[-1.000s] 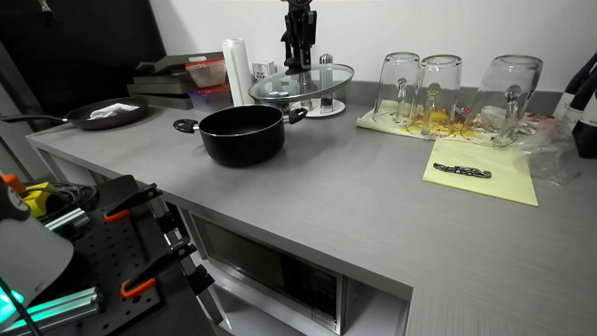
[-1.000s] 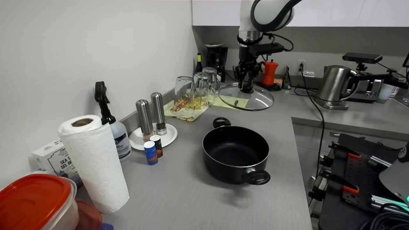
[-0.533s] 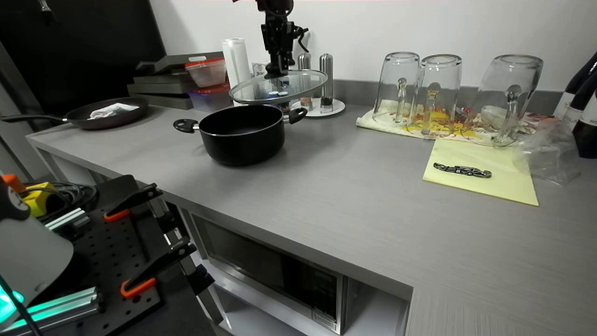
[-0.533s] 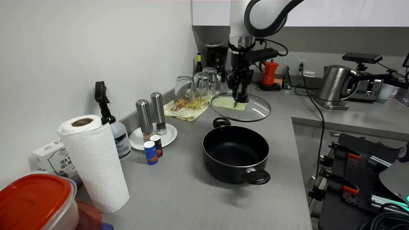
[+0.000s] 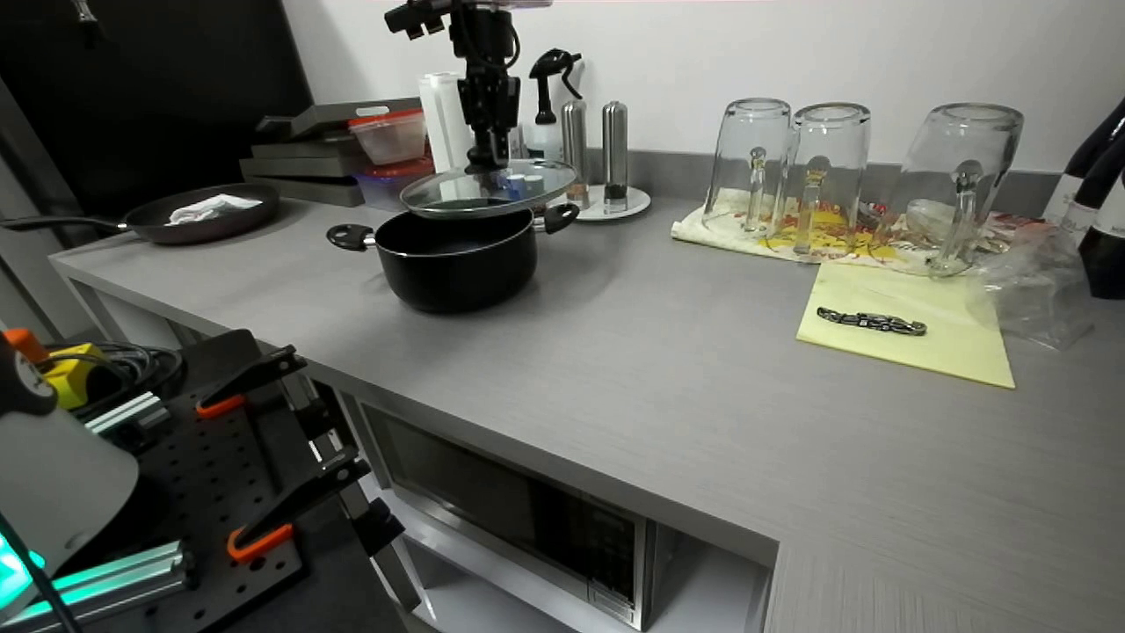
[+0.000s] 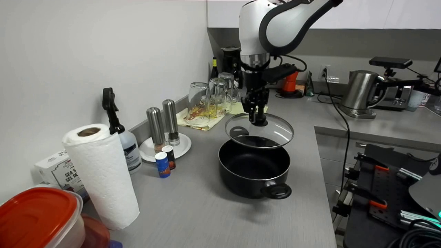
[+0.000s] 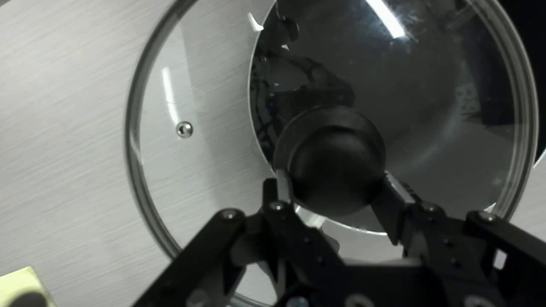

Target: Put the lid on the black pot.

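Gripper [image 7: 340, 184], closed on knob [image 7: 335, 164], holds lid [image 6: 260, 133] partly over black pot [image 5: 461, 277] near bench [image 5: 615, 378] front edge; step likely aligning, next centring, lowering.

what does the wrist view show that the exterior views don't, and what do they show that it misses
Only the wrist view shows the small metal vent in the lid and gives a clear look at the fingers on either side of its black knob.

Only the exterior views show the three upturned glass mugs, two metal mills and paper towel roll.

Both share the lid, overlapping only part of the black pot, and the grey counter.
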Controlling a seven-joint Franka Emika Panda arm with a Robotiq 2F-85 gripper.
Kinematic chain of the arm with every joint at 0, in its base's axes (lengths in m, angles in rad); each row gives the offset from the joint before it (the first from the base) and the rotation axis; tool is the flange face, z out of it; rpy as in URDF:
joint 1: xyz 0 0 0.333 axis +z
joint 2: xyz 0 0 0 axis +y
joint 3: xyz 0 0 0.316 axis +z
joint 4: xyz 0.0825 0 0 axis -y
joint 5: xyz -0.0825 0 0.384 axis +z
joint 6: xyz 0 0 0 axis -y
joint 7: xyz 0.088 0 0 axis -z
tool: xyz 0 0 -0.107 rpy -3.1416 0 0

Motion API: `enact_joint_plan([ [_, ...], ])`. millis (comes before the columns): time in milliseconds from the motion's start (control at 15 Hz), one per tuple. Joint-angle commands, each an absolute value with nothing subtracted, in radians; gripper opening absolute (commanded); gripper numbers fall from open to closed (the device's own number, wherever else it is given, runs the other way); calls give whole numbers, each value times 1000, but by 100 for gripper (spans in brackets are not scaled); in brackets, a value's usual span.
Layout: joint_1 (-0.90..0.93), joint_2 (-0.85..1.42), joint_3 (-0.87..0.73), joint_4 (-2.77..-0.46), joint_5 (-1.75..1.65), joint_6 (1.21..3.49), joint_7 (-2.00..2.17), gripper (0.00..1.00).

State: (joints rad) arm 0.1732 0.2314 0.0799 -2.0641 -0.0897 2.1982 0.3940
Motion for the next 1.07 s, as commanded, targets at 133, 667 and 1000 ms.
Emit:
enact_joint_plan([
  [133, 206, 250, 90, -2069, -128, 2222, 395, 24],
  [667, 253, 313, 92, -2068, -157, 2273, 400, 24],
  [1000, 276, 318, 94, -2078, -160, 2291, 398, 24],
])
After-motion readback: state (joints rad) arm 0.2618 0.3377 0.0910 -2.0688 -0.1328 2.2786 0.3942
